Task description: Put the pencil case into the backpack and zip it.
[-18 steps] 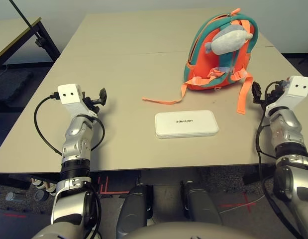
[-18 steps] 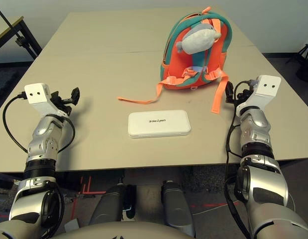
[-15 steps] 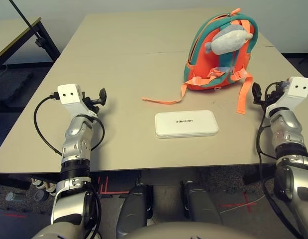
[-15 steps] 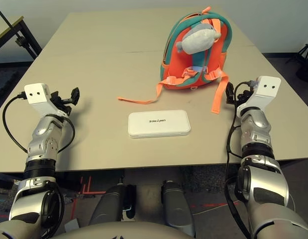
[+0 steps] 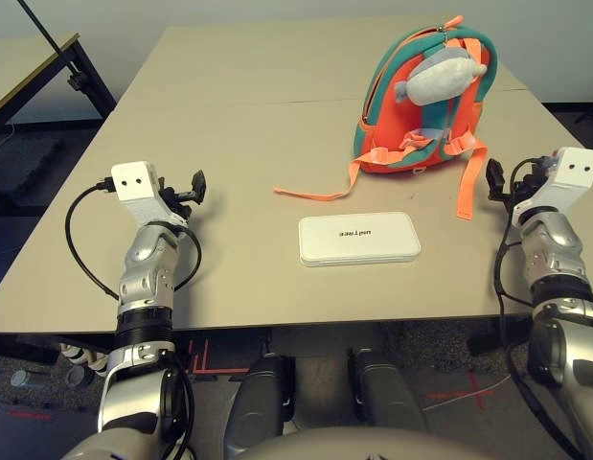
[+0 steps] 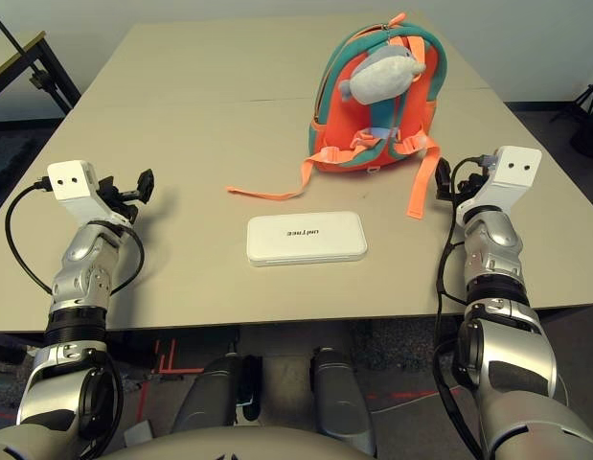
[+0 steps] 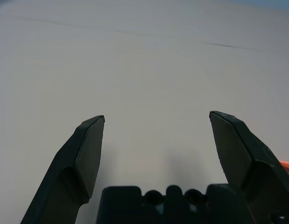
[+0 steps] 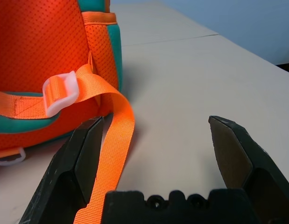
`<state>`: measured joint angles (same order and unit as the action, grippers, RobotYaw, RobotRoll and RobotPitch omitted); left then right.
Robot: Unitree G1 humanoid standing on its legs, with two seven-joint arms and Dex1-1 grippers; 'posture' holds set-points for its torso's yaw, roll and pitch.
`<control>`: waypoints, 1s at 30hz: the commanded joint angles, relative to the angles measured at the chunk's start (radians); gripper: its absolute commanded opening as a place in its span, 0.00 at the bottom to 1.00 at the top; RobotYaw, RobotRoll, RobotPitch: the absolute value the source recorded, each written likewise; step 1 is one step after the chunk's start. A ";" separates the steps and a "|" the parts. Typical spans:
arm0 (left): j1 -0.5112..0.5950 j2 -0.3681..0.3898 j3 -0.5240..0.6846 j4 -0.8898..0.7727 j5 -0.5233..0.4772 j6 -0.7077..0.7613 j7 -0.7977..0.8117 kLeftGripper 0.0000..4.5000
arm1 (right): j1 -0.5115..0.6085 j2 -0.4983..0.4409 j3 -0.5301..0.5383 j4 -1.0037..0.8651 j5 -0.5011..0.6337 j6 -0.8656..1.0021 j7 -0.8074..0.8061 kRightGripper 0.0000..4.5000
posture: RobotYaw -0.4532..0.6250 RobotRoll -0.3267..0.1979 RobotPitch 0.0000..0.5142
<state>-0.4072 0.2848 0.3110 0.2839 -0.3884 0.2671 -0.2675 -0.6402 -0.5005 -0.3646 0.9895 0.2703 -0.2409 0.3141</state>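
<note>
The white pencil case (image 5: 359, 239) lies flat near the table's front edge, its dark lettering facing up. Behind it and to the right stands the orange backpack (image 5: 421, 105) with teal trim, straps facing me, a grey whale charm (image 5: 438, 75) resting on it. One orange strap (image 8: 111, 144) trails toward my right gripper (image 8: 156, 135), which is open and empty just right of the strap's end (image 5: 466, 196). My left gripper (image 7: 156, 130) is open over bare tabletop at the left, far from both things.
A long orange strap (image 5: 315, 193) runs left from the backpack across the table (image 5: 239, 125). A dark-framed stand (image 5: 76, 67) sits beyond the table's left side. Black cables loop around both forearms.
</note>
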 commanded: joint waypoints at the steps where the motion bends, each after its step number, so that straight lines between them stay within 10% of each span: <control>1: 0.019 0.006 -0.012 -0.064 -0.073 0.135 -0.057 1.00 | 0.024 -0.003 0.027 -0.007 -0.029 -0.009 0.029 0.99 | 0.29 0.62 0.21; 17: -0.014 -0.004 0.126 -0.190 -0.638 1.066 -0.062 1.00 | 0.064 0.009 0.088 -0.093 -0.076 0.007 0.114 0.99 | 0.29 0.62 0.22; 30: -0.086 -0.028 0.152 -0.032 -0.644 1.231 -0.009 1.00 | 0.090 0.016 0.090 -0.124 -0.083 0.021 0.109 0.99 | 0.27 0.62 0.22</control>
<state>-0.4714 0.2536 0.4534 0.2208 -1.0483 1.4818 -0.2842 -0.5652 -0.4907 -0.2842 0.8873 0.1925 -0.2322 0.4261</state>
